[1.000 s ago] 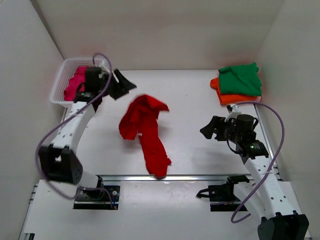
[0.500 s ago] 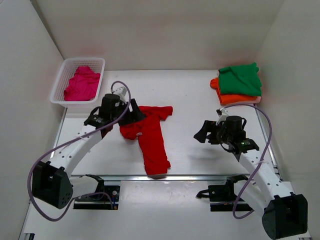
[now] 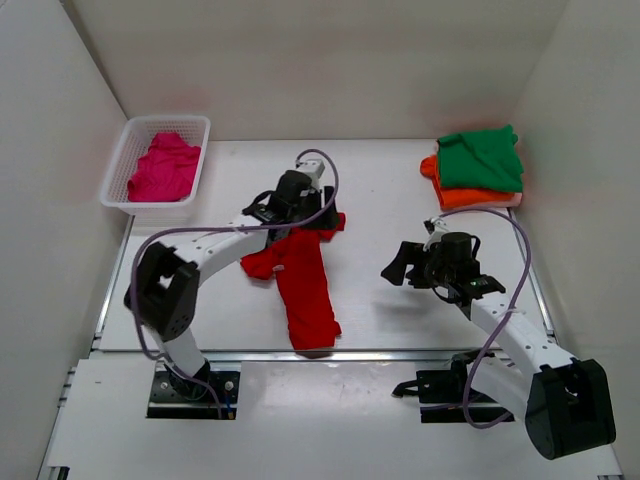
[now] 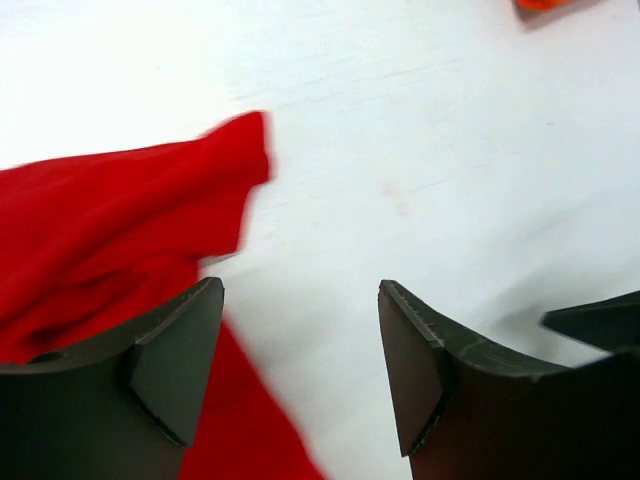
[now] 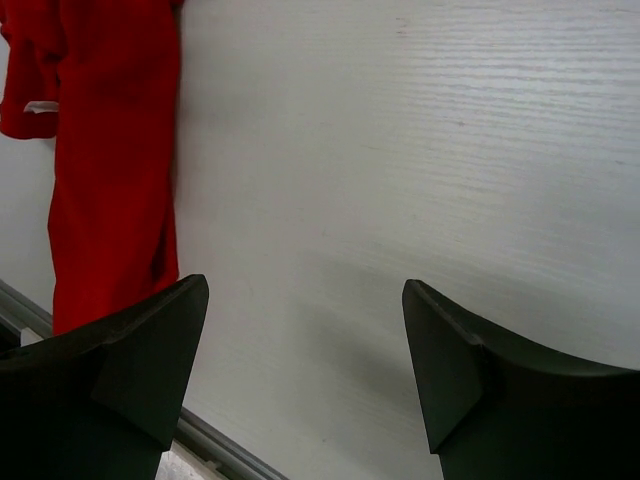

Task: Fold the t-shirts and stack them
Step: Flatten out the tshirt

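Observation:
The red t-shirt (image 3: 298,278) lies crumpled lengthwise on the table, one sleeve pointing right; it also shows in the left wrist view (image 4: 110,220) and the right wrist view (image 5: 110,150). My left gripper (image 3: 322,217) is open and empty just above that sleeve's edge (image 4: 300,340). My right gripper (image 3: 396,268) is open and empty over bare table right of the shirt (image 5: 305,350). The magenta t-shirt (image 3: 163,166) lies bunched in the basket. The green t-shirt (image 3: 482,157) lies folded on the folded orange t-shirt (image 3: 462,196) at the back right.
The white lattice basket (image 3: 119,172) stands at the back left against the left wall. White walls close the table on three sides. A metal rail (image 3: 350,353) runs along the front edge.
My left gripper has swung from beside the basket to the right, over the red t-shirt's sleeve. The red t-shirt has settled flatter on the table. My right gripper has moved slightly left.

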Action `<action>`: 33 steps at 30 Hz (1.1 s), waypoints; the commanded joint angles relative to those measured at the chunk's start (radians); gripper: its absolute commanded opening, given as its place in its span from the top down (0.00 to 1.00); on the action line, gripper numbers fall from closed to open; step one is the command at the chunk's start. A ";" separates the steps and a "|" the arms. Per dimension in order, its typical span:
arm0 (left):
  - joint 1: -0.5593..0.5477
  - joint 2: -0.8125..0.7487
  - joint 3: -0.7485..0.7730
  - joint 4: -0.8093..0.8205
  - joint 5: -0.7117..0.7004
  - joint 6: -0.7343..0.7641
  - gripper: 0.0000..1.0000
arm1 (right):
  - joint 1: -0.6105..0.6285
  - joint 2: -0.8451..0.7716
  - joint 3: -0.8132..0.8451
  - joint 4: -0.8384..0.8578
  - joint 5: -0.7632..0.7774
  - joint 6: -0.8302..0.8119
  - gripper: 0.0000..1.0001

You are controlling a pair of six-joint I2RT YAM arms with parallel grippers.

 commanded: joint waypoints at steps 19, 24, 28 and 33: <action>-0.034 0.337 0.156 -0.060 -0.085 -0.280 0.24 | -0.138 -0.008 0.007 0.072 0.010 0.017 0.24; -0.028 0.323 0.114 0.002 -0.143 -0.341 0.33 | -0.139 -0.008 -0.003 0.090 0.004 0.018 0.24; -0.033 0.329 0.137 0.027 -0.140 -0.381 0.33 | -0.144 -0.003 -0.004 0.092 -0.001 0.023 0.24; -0.024 0.335 0.157 0.040 -0.043 -0.422 0.28 | -0.158 -0.003 -0.006 0.095 -0.007 0.011 0.24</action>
